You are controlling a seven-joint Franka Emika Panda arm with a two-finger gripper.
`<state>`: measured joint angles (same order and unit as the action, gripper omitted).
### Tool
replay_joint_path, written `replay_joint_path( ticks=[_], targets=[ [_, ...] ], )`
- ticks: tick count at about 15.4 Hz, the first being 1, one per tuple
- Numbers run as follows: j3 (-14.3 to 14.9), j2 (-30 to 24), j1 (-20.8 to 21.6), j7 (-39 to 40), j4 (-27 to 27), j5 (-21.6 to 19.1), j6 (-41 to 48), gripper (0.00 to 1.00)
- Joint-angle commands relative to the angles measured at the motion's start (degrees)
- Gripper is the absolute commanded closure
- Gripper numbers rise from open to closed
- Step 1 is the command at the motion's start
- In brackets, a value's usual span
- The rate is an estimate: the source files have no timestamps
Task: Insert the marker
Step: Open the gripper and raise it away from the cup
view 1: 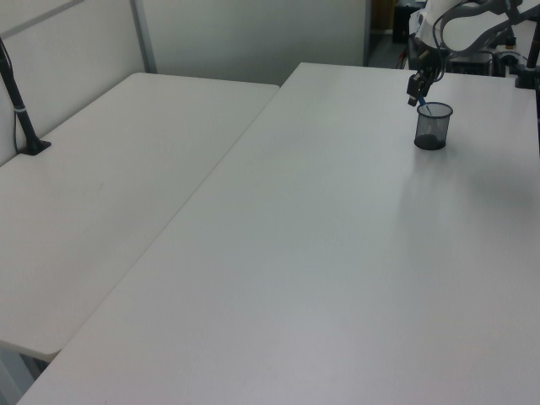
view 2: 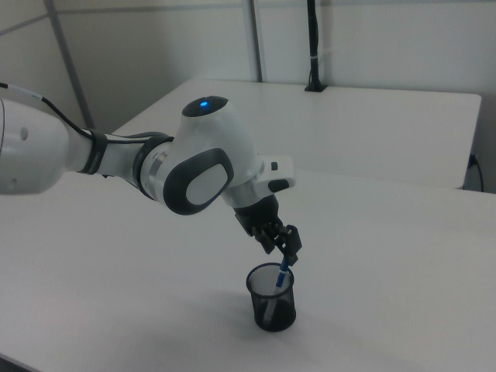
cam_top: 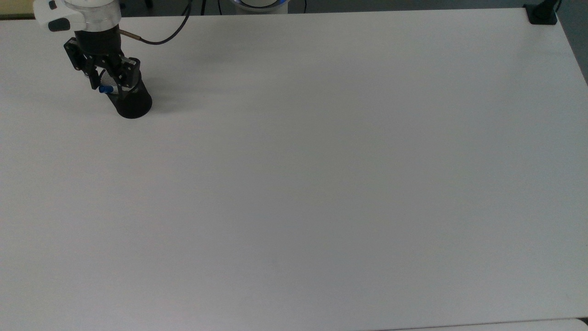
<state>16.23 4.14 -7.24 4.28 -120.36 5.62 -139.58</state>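
My fingers (cam_top: 109,84) hang just above the rim of a black mesh cup (cam_top: 132,102), which stands upright near the far left corner of the worktop (cam_top: 321,184) in the top view. My fingers are spread apart and grip nothing. The marker (cam_top: 106,89) stands in the cup, leaning against its rim. Its blue cap pokes up above the rim, between my two fingers, and I cannot tell whether either finger touches it. In the right view the marker (view 2: 281,273) slants up out of the cup (view 2: 272,297) toward my fingers (view 2: 287,252), with its lower part seen through the mesh. In the left view the cup (view 1: 432,126) sits near the far right of the worktop, with my fingers (view 1: 417,91) just above it.

The cup is close to the worktop's far edge and its left edge in the top view. From there the surface runs wide and bare toward the top view's right and near edges, giving plenty of open room on those sides.

The worktop is plain matte white. A black cable (cam_top: 158,37) loops from my wrist across the far edge. A black clamp (cam_top: 542,14) sits at the far right corner in the top view. A second white table (view 1: 110,169) joins on the left view's left, with a black post (view 1: 18,101) clamped at its edge. Pale partition walls (view 1: 245,38) stand behind.
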Motion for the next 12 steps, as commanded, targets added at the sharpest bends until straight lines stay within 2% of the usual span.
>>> replay_joint_path(
  ticks=[1, 3, 4, 5, 6, 8, 12],
  targets=[
    [0.55, -1.5, 0.65, 0.46, -0.06, 0.18, 3.87, 0.24],
    [0.03, -2.12, 1.17, 0.11, 1.6, 0.09, 7.63, 0.12],
    [-0.41, -2.21, 1.7, -1.11, 4.57, -0.08, 12.53, 0.07],
    [-1.28, -2.21, 2.31, -2.25, 6.78, -0.17, 15.97, 0.05],
    [-3.55, -2.21, 2.58, -3.74, 10.28, -0.26, 21.14, 0.02],
    [-7.51, -2.12, 3.71, -5.68, 17.32, -0.61, 31.69, 0.0],
    [-10.07, -2.03, 10.03, -10.77, 23.48, -0.78, 42.07, 0.0]
  ],
)
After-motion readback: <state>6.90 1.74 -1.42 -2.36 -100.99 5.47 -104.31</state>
